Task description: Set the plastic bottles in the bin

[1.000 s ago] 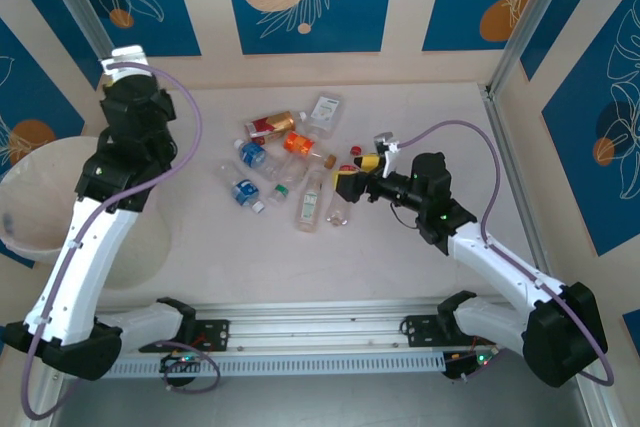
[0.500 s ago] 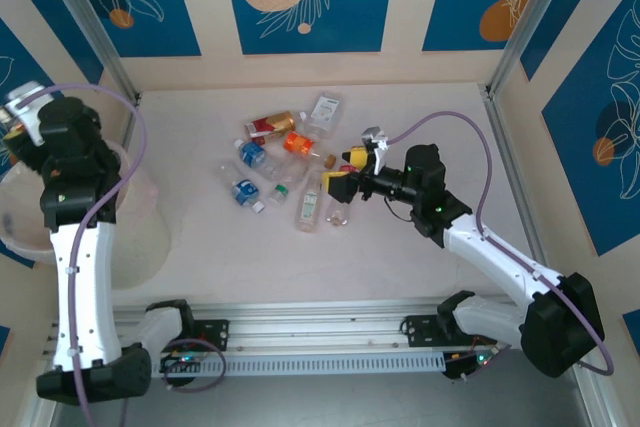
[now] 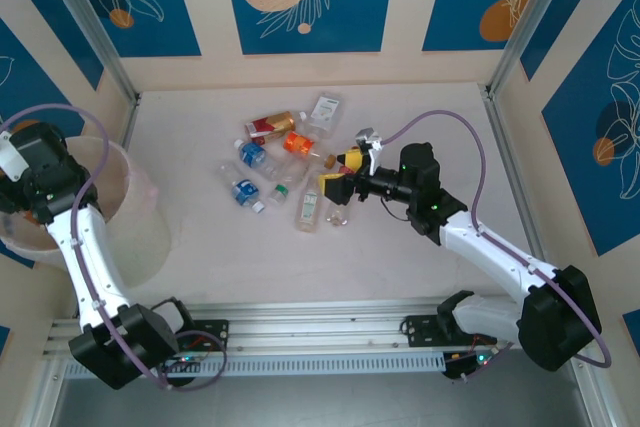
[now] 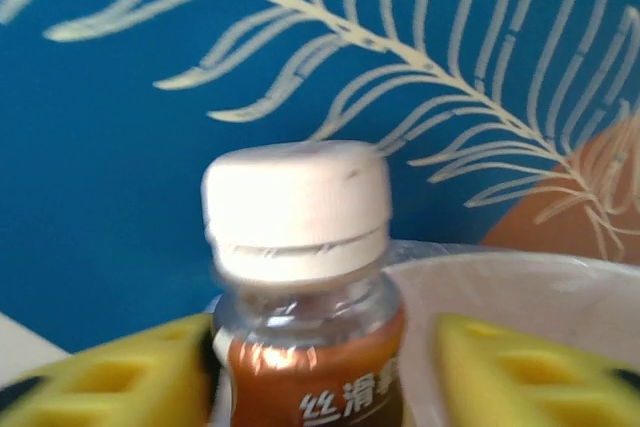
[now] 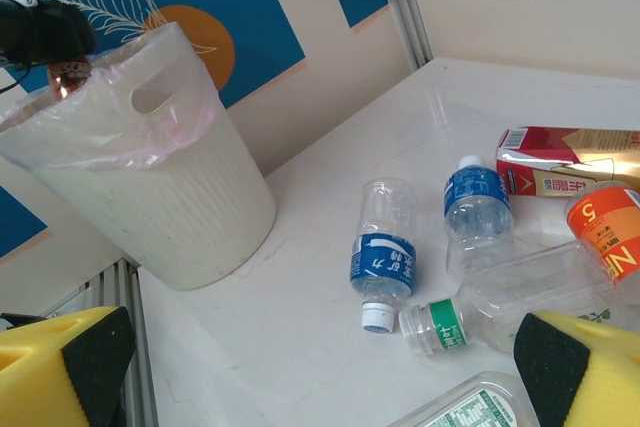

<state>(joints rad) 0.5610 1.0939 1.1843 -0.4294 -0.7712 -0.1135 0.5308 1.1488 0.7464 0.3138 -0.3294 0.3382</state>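
Observation:
A clear bottle with a white cap and brown label (image 4: 305,287) stands between the yellow fingers (image 4: 110,377) of my left gripper (image 4: 320,377). The jaws are apart and a gap shows on the bottle's right side. That gripper (image 3: 18,165) hangs over the pale bin (image 3: 135,232), whose rim (image 4: 500,287) lies just behind the bottle; from the right wrist I see it (image 5: 45,32) above the bin (image 5: 150,197). Several plastic bottles (image 3: 285,172) lie mid-table. My right gripper (image 3: 340,172) is open and empty at the pile's right edge, facing a blue-label bottle (image 5: 385,257) and a green-label bottle (image 5: 500,307).
A red carton-like pack (image 5: 570,162) and an orange-label bottle (image 5: 605,232) lie at the back of the pile. The bin stands at the table's left edge beside a metal post (image 3: 95,32). Bare table (image 3: 300,267) lies between the pile and the near rail.
My left arm has swung left from the table's back corner to above the bin, and its jaws have parted around the brown-label bottle. The right gripper has edged left toward the pile.

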